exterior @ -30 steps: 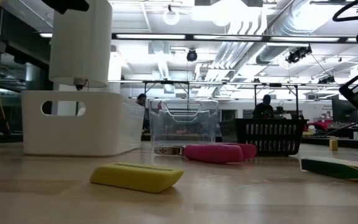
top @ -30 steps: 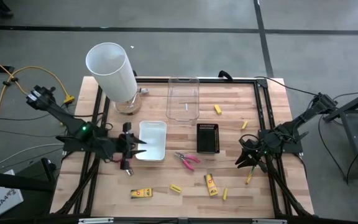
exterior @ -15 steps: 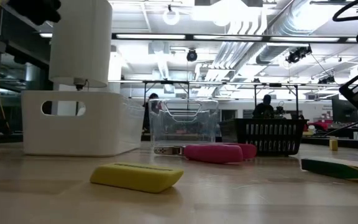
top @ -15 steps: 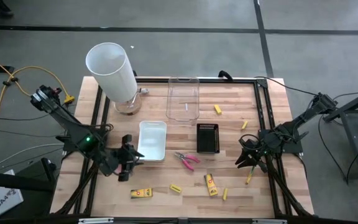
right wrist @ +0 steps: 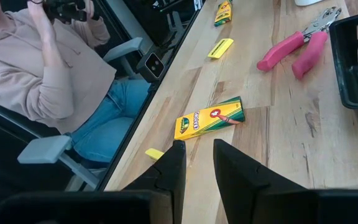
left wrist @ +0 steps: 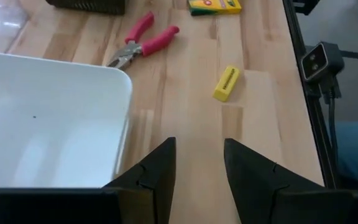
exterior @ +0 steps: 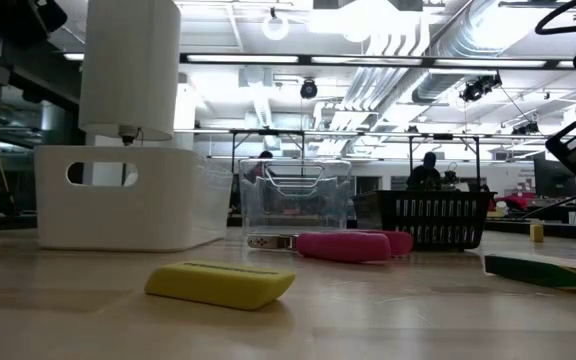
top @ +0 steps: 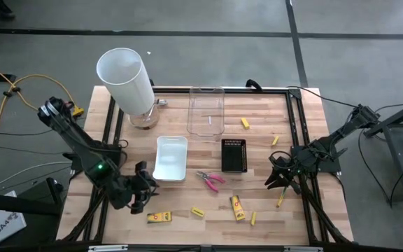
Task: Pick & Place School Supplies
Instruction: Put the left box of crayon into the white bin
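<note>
While both grippers stood open and empty, the left gripper [left wrist: 197, 163] faced a yellow eraser [left wrist: 226, 83] ahead of its jaws.

Your left end effector [top: 147, 186] has swung off the white tray [top: 171, 157] toward the counter's near edge, now close to the yellow pack [top: 159, 218].

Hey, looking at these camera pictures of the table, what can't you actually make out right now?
- Clear tray, high view: a small pale thing lies inside, too small to identify.
- Black tray, right wrist view: cut off by the picture's edge, so its contents stay unseen.
- Yellow crayon pack, low view: cut off at the edge.
- Left gripper, low view: not visible.
- Person, right wrist view: partly cropped.
</note>
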